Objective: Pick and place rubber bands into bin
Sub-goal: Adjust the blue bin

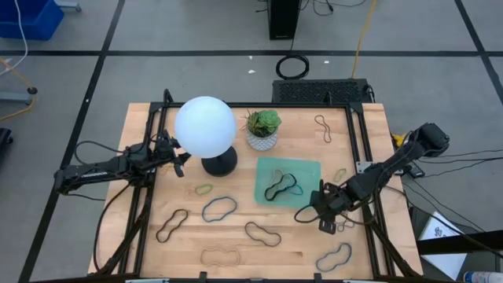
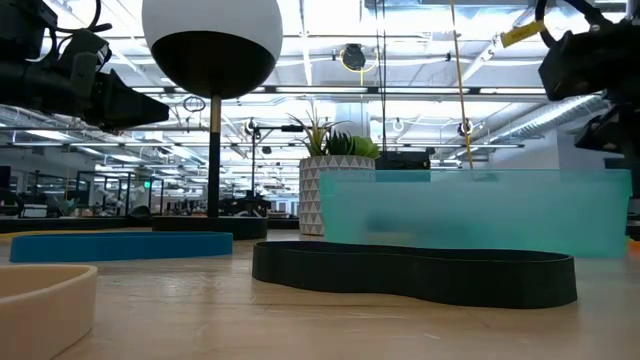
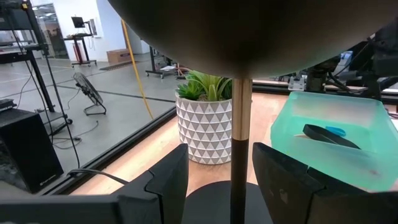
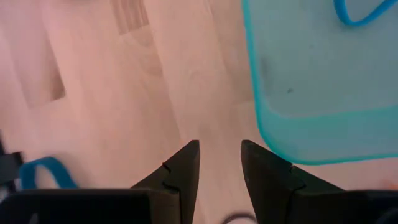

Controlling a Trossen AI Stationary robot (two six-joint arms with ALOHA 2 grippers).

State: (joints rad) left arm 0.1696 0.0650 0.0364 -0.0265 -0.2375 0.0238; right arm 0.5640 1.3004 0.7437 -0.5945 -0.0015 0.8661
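Observation:
The mint-green bin (image 1: 308,169) lies at the table's middle right, with a black band (image 1: 277,189) and a blue band (image 1: 292,182) lying in it. Several more rubber bands lie flat on the wood: green (image 1: 204,189), dark blue (image 1: 218,208), black (image 1: 171,224), dark (image 1: 262,233), tan (image 1: 220,255). My right gripper (image 4: 220,163) is open and empty, pointing down over bare wood just off the bin's near right corner (image 4: 280,140). My left gripper (image 3: 217,177) is open and empty beside the lamp, its fingers standing short of the lamp's stem (image 3: 240,124).
A lamp with a white globe (image 1: 204,126) and a black base (image 1: 218,163) stands left of the bin. A white plant pot (image 1: 262,134) stands behind the bin. More bands lie at the far right (image 1: 323,130), beside the bin (image 1: 339,173) and near right (image 1: 334,257).

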